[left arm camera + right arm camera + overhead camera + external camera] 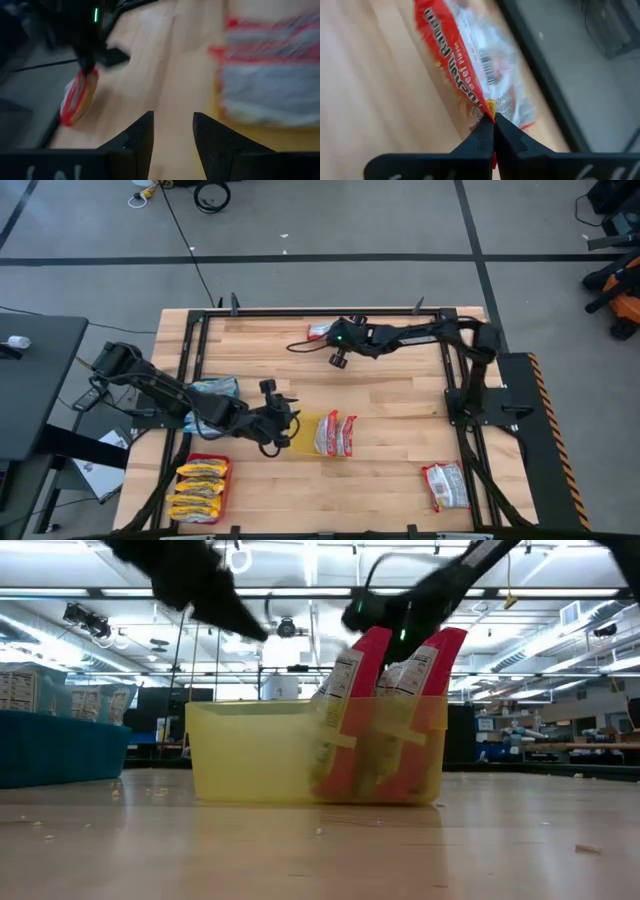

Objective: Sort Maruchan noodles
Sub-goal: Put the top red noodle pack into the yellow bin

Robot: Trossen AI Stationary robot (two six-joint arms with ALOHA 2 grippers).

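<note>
- Right gripper [493, 122]: jaws pressed together on the corner seam of a red-and-white packet [470, 65]. In the high view that gripper [330, 333] sits at upper centre of the frame, with the packet [319, 331] at the far edge of the worktop [400, 395].
- Left gripper [172, 131]: fingers apart, nothing between them. In the high view it [288, 423] hovers at lower centre, just beside the yellow tray [306, 430].
- Other packets: two red-and-white ones stand upright in the yellow tray [250, 755]; you can see them [385, 710] leaning in the low view. A loose red-and-white packet [445, 485] lies at lower right of the high view. Yellow-orange packets [200, 488] fill the red tray [214, 461] at lower left. Pale packets sit in the blue tray [215, 387] at centre left, partly under the left arm.
- Handling, by judgement: expect each packet to be light, with a thin, slick, crinkly wrapper over a brittle noodle block. A hard squeeze across the middle could crack the contents; a seam pinch, as now, spares the block but lets the packet swing and may slip. Carry it slowly.
- Surface: pale wooden worktop, smooth, with scattered crumbs visible in the low view. A flat packet on it offers little edge to get under.
- Room: grey floor with dark tape lines and cables around the worktop; shelving and ceiling lights beyond. No person in view.
</note>
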